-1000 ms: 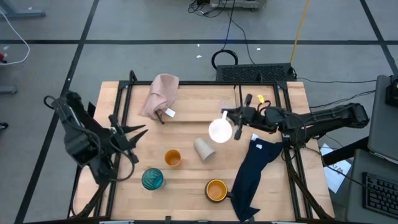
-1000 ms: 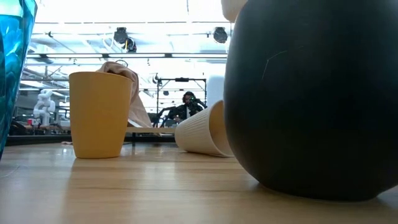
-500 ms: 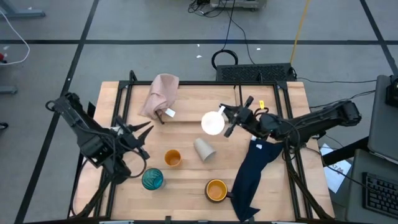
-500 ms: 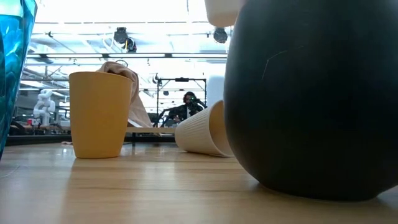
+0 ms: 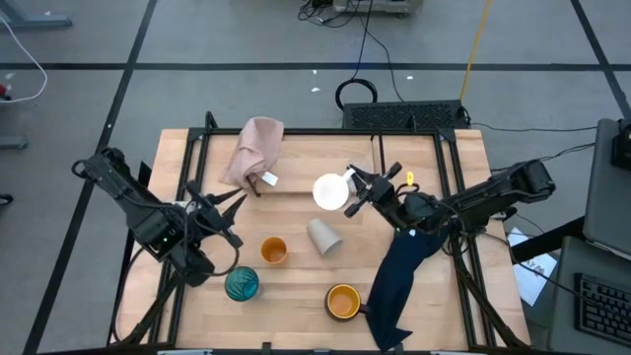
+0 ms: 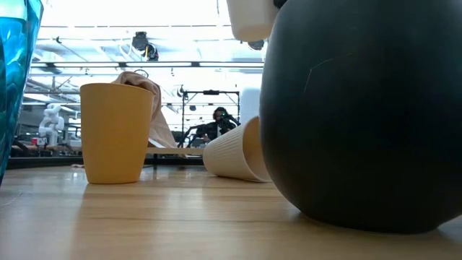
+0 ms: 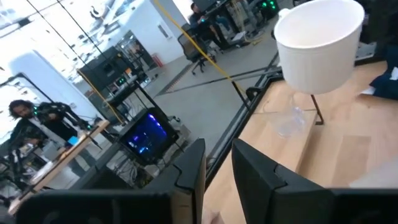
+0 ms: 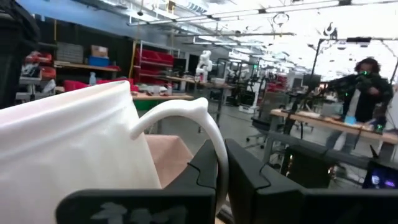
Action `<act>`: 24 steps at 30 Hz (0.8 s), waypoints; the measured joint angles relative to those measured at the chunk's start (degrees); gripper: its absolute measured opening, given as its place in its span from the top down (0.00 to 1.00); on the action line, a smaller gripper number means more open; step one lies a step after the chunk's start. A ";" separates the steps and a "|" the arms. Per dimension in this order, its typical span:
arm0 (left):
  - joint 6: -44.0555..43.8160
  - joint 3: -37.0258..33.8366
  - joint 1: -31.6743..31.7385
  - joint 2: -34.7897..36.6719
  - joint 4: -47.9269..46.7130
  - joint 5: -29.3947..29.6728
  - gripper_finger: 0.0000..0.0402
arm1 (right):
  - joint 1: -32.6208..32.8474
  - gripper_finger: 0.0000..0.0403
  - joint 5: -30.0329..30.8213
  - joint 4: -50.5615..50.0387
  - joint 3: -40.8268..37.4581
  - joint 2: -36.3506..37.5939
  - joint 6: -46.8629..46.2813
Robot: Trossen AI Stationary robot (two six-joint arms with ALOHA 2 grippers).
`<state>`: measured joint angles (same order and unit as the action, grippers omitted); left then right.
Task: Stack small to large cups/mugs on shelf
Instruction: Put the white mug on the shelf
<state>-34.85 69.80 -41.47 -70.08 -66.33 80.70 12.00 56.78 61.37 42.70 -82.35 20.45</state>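
My right gripper (image 5: 357, 192) is shut on the white handled mug (image 5: 330, 191), held in the air above the black rod shelf (image 5: 288, 190). The mug also shows in the left wrist view (image 7: 318, 43), upright. My left gripper (image 5: 225, 217) is empty at the table's left, with a narrow gap between its fingers. The small orange cup (image 5: 273, 250) and the teal glass (image 5: 242, 284) stand upright. The beige cup (image 5: 323, 237) lies on its side. The orange-yellow mug (image 5: 342, 301) stands near the front edge. The tiny clear cup (image 7: 289, 121) sits below the mug. My right gripper pinches the white mug's handle (image 8: 210, 134) between its two fingers. The fingers come about level from the table's right side. The mug is lifted clear of table and shelf, upright, its mouth up.
A pink cloth (image 5: 254, 150) lies at the far left of the shelf. A navy cloth (image 5: 399, 276) lies at the right and hangs over the front edge. Black frame rails (image 5: 192, 163) run along the table's sides. Bare wood shows between the cups.
My right gripper has carried the white mug toward the table's left and a little toward the far edge, keeping it clear of the table. My left arm has swung so that its gripper has gone a little toward the table's right.
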 joint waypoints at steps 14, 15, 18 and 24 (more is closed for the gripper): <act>-0.18 0.00 1.07 -0.02 0.71 -4.83 0.80 | -0.44 0.99 0.27 20.97 0.00 -11.12 0.39; -0.18 0.00 1.07 -0.02 0.71 -5.10 0.80 | -0.59 0.99 0.39 21.19 0.00 -11.57 0.37; -0.15 0.00 1.07 -0.02 0.69 -6.18 0.80 | -0.80 0.99 1.96 21.14 0.00 -12.36 0.40; -0.23 0.00 1.07 -0.02 0.69 -6.22 0.80 | -1.94 0.99 1.76 21.18 0.00 -12.45 0.15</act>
<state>-35.08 69.80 -40.40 -70.11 -65.65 74.47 10.06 58.54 82.55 42.70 -94.80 20.60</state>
